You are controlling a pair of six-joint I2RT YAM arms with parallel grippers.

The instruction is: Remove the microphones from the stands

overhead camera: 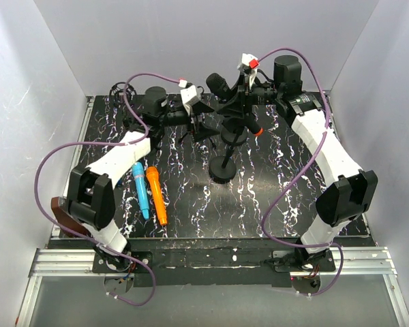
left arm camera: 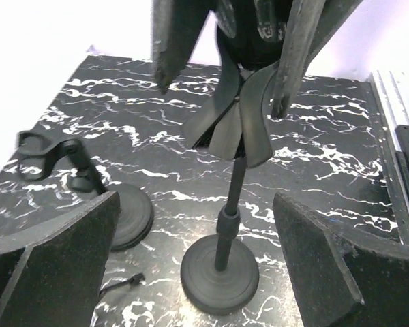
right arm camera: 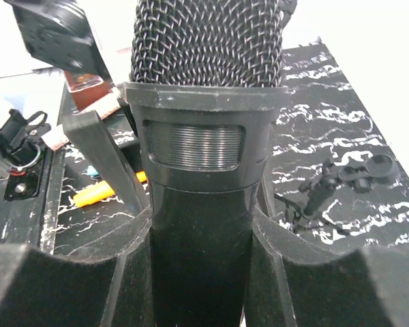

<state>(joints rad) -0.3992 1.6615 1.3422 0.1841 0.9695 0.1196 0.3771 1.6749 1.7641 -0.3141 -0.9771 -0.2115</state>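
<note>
Tabletop (overhead camera: pixel 191 218) black-marbled, walls (overhead camera: pixel 191 41) white — right gripper (right arm camera: pixel 199 262) tight on microphone (right arm camera: pixel 206 41), left gripper (left arm camera: pixel 196 201) open.

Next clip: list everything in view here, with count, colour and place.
black mesh-headed microphone: one, black, atop the centre stand, between the right gripper's fingers
black round-based microphone stand: one, black, mat centre
empty black clip stand: one, black, beside the centre stand
blue microphone: one, blue, lying on the mat's left
orange microphone: one, orange, lying beside the blue one
black white-veined marble-pattern mat: one, covering the tabletop
left gripper: one, black, open, facing the stand
right gripper: one, black, shut on the microphone
</note>
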